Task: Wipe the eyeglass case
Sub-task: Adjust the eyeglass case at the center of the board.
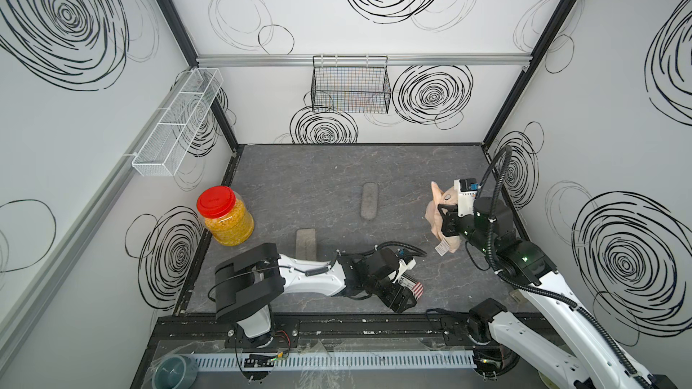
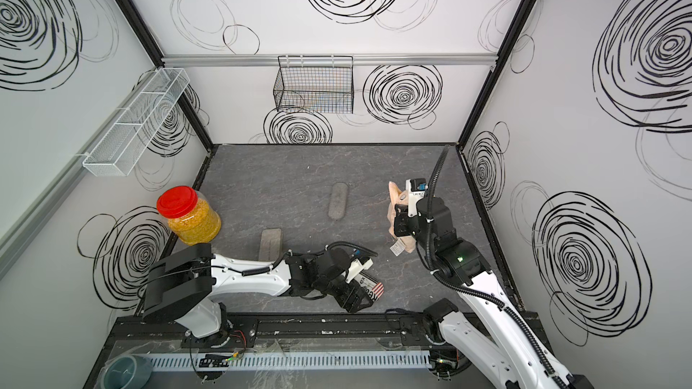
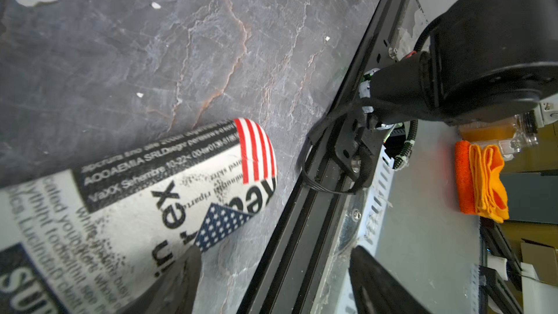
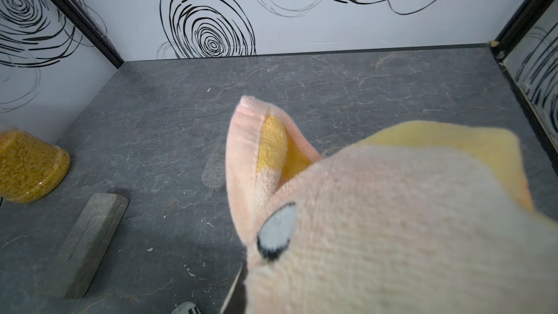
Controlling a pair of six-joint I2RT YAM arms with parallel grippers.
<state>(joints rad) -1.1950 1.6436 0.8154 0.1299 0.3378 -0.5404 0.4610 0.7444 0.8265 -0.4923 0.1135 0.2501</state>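
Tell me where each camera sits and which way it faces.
Top views: overhead, front side, looking down on the table; left gripper and right gripper show.
Left wrist: on the left arm, facing the newspaper-print eyeglass case and front rail; its fingers show.
Right wrist: on the right arm, facing the back wall; the pink cloth mostly hides its gripper.
Shared: right wrist and top views show the gray rectangular case.

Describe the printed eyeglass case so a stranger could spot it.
Look at the front edge of the table, by the left gripper. The eyeglass case lies there; unlike the boxy grey case and the rounded grey case farther back, it wears newsprint and a stars-and-stripes flag.
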